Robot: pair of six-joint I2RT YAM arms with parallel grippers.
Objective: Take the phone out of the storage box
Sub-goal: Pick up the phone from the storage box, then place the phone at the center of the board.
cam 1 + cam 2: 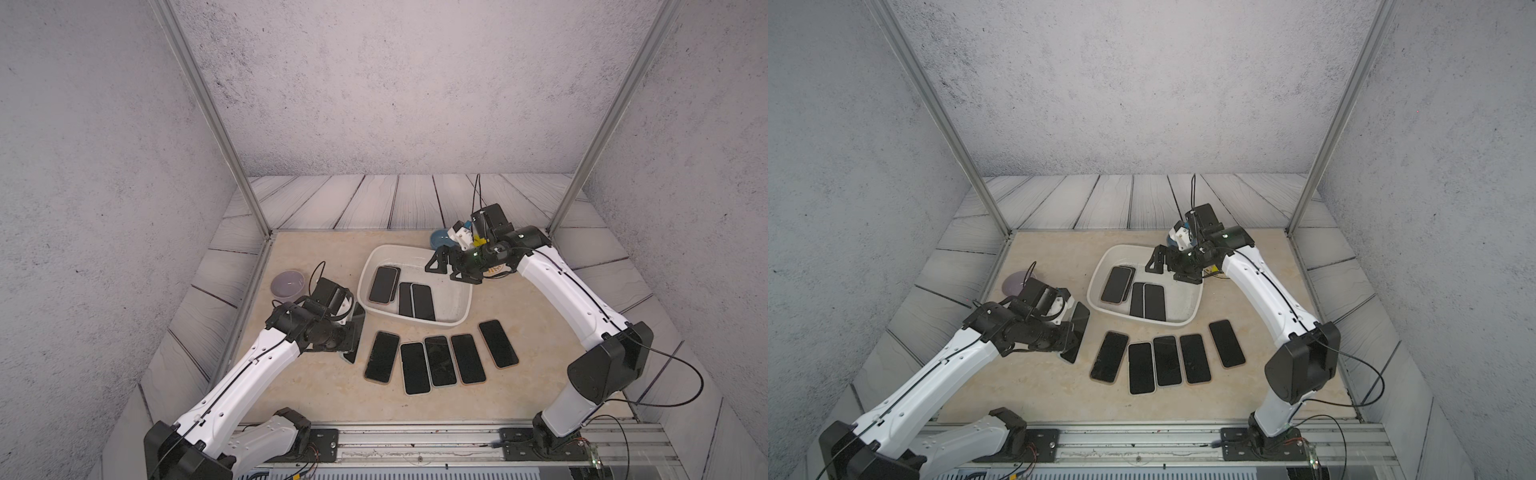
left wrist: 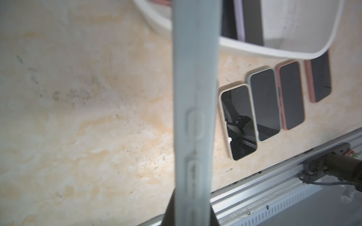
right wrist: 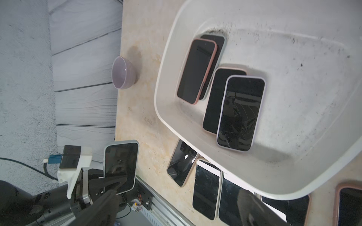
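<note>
Hovering over the far right corner of the storage box (image 1: 467,305), the right gripper (image 1: 447,270) had its jaws spread wide and held nothing. Two overlapping pairs of phones lay in the box, nearer the robot and to the left of those jaws. A pink-cased phone (image 3: 195,70) rested on a darker one by the left wall, and a lilac-cased phone (image 3: 241,113) rested on another near the middle. Their long axes ran roughly from the far wall towards the near wall, so the jaws would probably need to span a phone across its short width. The lilac-cased phone lay closest to the open jaws, and the right arm was plainly the nearer of the two to the box.

The left gripper (image 3: 109,185) was clamped on a grey-green-cased phone (image 3: 120,166), held on edge above the table (image 1: 311,386) just left of the box and already out of it. A row of five phones (image 1: 440,361) lay screen-up on the table in front of the box.
</note>
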